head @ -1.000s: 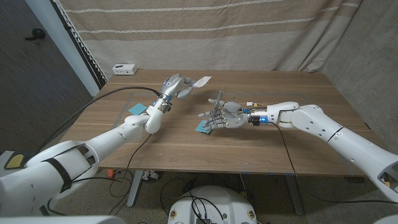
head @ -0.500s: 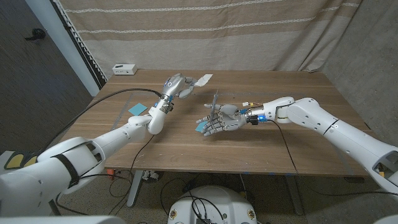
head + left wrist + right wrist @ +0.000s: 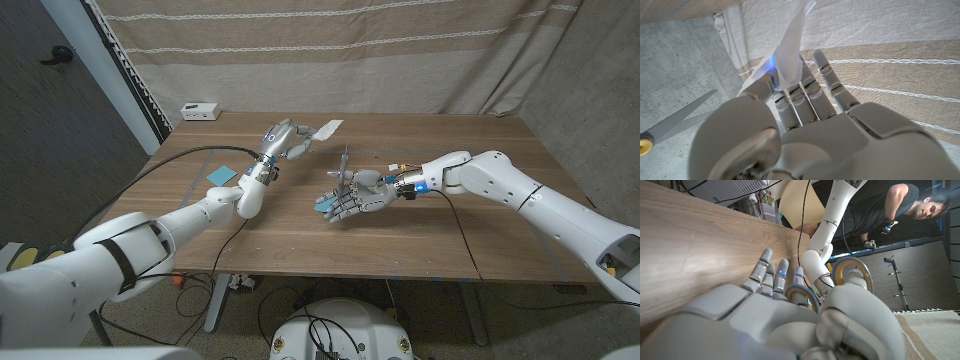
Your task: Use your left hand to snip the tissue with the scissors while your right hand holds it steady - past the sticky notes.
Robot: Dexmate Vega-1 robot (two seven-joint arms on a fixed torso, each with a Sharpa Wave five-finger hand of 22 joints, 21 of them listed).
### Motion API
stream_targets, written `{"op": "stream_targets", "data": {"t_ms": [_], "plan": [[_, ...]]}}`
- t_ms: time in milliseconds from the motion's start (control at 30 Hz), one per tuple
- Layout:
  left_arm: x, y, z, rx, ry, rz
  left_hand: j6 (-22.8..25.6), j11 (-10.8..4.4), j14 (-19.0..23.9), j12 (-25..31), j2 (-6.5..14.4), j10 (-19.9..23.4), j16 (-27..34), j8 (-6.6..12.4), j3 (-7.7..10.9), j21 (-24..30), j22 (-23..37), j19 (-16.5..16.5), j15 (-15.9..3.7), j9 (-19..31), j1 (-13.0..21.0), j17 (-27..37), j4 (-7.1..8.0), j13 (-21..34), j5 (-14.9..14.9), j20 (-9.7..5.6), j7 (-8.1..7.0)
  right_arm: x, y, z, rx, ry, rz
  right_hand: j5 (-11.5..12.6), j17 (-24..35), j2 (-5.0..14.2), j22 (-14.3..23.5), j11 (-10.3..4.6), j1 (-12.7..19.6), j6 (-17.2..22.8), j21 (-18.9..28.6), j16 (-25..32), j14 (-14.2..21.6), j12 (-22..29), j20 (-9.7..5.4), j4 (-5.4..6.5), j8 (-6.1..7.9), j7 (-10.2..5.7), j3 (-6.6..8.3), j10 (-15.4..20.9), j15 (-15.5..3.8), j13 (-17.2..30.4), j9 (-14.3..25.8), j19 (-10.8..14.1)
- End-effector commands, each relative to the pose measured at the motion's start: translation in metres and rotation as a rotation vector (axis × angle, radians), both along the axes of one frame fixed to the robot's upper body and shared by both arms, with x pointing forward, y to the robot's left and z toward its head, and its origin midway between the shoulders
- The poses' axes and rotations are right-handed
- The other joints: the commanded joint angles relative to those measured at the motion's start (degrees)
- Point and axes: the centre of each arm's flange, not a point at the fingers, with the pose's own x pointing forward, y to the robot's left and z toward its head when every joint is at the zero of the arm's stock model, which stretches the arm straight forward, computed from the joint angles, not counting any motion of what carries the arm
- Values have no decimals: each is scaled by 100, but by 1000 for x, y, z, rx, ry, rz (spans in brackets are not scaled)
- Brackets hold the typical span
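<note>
Behind a striped curtain, the wooden desk (image 3: 480, 215) is below both hands: left hand (image 3: 283, 137) pinching the white tissue (image 3: 326, 129), at eleven o'clock from right hand (image 3: 357, 192) gripping silver scissors (image 3: 343, 165).

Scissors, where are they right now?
The scissors are in the right hand, above the table's middle in the head view, blades pointing up, just right of the tissue that the left hand holds.

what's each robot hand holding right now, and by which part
The left robot hand pinches the tissue by one end. The right robot hand holds the scissors by the handle loops.
</note>
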Motion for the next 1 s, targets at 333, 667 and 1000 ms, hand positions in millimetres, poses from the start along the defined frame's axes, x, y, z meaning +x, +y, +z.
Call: {"op": "stream_targets", "data": {"t_ms": [333,667,1000], "plan": [[-2,-27,2,14,-8,-4,-54,9,37,-8,-23,89,11,-128,78,99,14,-39,-311,-28,34,-15,-31,-62,28,-649,-12,-1,10,2,-53,-12,25,-20,14,-9,10,11,-87,7,-36,-51,-29,-25,84,24,-37,435,-4,-42,69,32,38,-27],[-4,-33,-1,36,-2,2,-21,17,71,16,-60,136,24,-266,114,142,12,-63,-315,-53,106,-4,-63,-116,11,-650,-13,0,12,4,-88,-13,19,-31,16,-31,8,12,-132,13,-42,-58,-27,-29,113,38,-47,442,-25,-52,82,39,41,-17],[-3,-34,0,41,6,1,32,18,103,25,-76,149,32,-358,106,234,27,-95,-313,-45,136,7,-58,-134,-10,-663,-15,-2,11,8,-139,-6,-11,-56,22,-43,-2,13,-202,45,-82,-47,32,-22,296,57,-61,446,-45,-23,90,55,48,-42]]}}
